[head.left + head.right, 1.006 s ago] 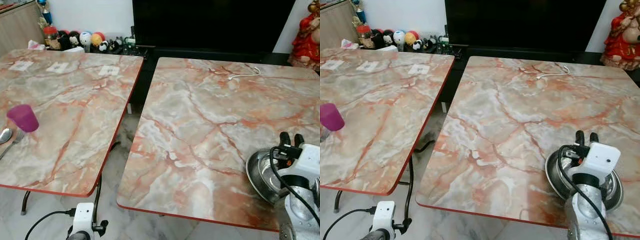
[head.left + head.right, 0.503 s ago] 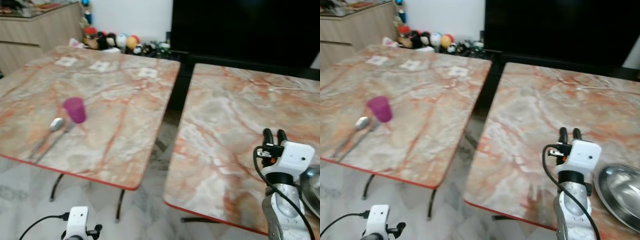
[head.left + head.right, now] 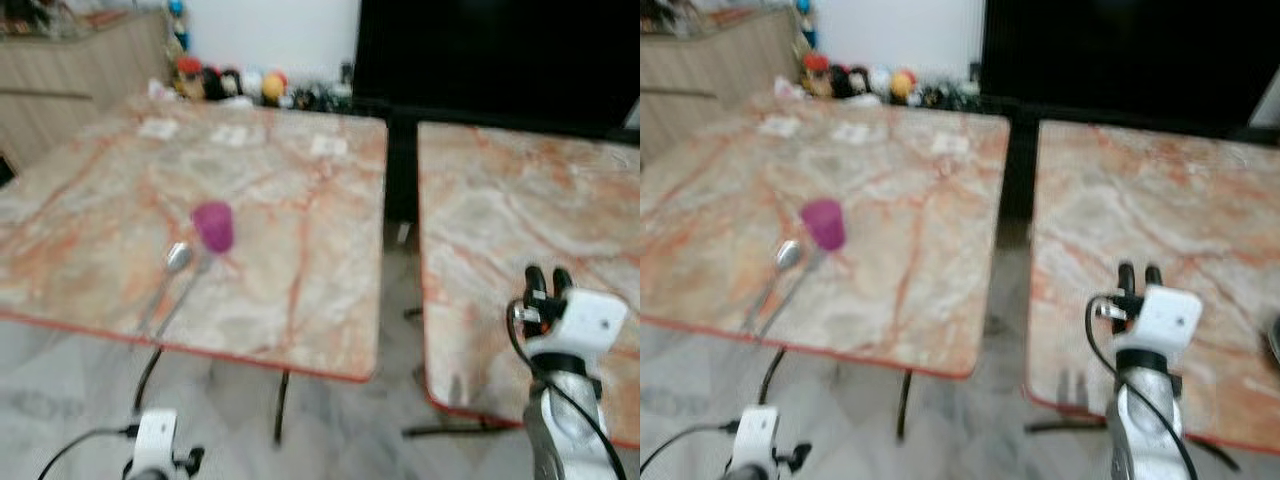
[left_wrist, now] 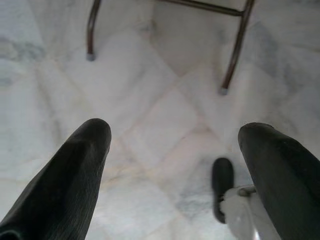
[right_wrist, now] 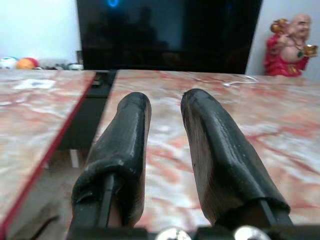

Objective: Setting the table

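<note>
A purple cup (image 3: 212,225) stands upright on the left marble table (image 3: 290,200). A spoon (image 3: 178,257) and a fork (image 3: 186,288) lie just in front of it, side by side. My right gripper (image 3: 548,280) is raised over the near left corner of the right marble table (image 3: 500,220). In the right wrist view its fingers (image 5: 125,130) are nearly together with nothing between them. A sliver of the steel bowl (image 3: 1274,340) shows at the far right edge. My left gripper (image 4: 175,135) hangs low over the floor, fingers wide apart and empty.
A floor gap (image 3: 400,270) with the metal table legs (image 3: 282,405) separates the two tables. Paper squares (image 3: 235,135) lie at the far side of the left table. Toys (image 3: 225,82) and a dark TV (image 3: 500,50) line the back wall; a red figurine (image 5: 290,42) stands at the far right.
The camera has swung left, so the left table with the cup and cutlery now sits centre-left. My right gripper has moved off to the left, away from the bowl.
</note>
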